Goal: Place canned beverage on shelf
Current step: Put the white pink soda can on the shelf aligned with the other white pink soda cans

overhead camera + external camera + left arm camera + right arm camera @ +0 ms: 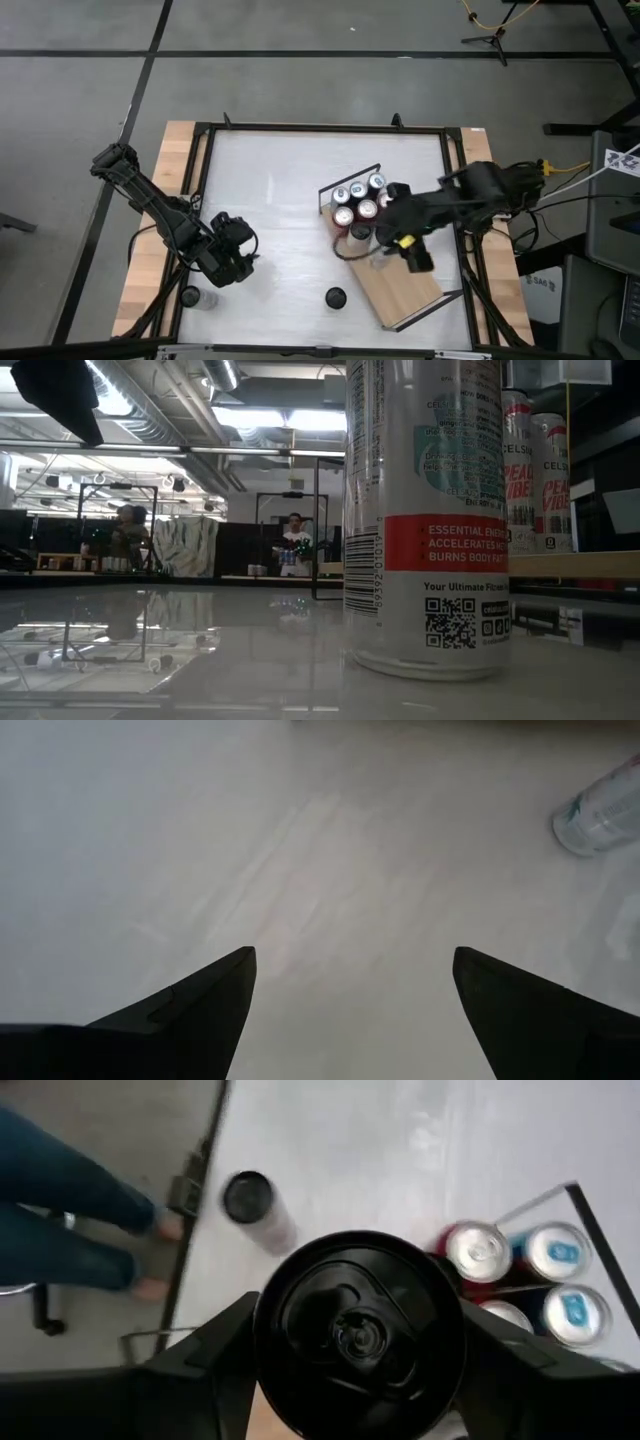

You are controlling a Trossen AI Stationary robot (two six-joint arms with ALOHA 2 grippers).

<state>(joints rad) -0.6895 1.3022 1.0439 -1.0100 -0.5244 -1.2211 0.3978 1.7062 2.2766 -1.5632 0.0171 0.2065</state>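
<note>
— Right end effector (pixel 357 1370)?
— Clamped on a black-topped can (pixel 355 1325), one finger (pixel 200 1365) on each side of the rim. Hanging over the shelf (pixel 405 285), toward its far end.

— And the shelf itself?
— Lying on the right half of the white counter (pixel 270 190), turned at a slant, with black wire rails at both short ends. Bare wood along the near half.

— Anything on it already?
— A cluster of cans (pixel 358 200) packed against the far rail, red and blue tops up. Just beside the held can. Seen from the low camera as tall white cans with red lettering on the board.

— Held can set down or lifted?
— Lifted.

— Other cans off the shelf?
— Two loose cans (pixel 334 297), upright on the counter near the front edge, well apart from the shelf. One filling much of the low view, white with a red band.

— Left end effector (pixel 232 262)?
— Spread apart, gripping nothing, hovering over bare counter on the left side. Near a black-topped can standing at the front left corner.

— Anyone around?
— A person's legs (pixel 60 1200) in blue jeans beside the counter's edge, visible from the right wrist. Another person (pixel 293 542) far back in the room.
</note>
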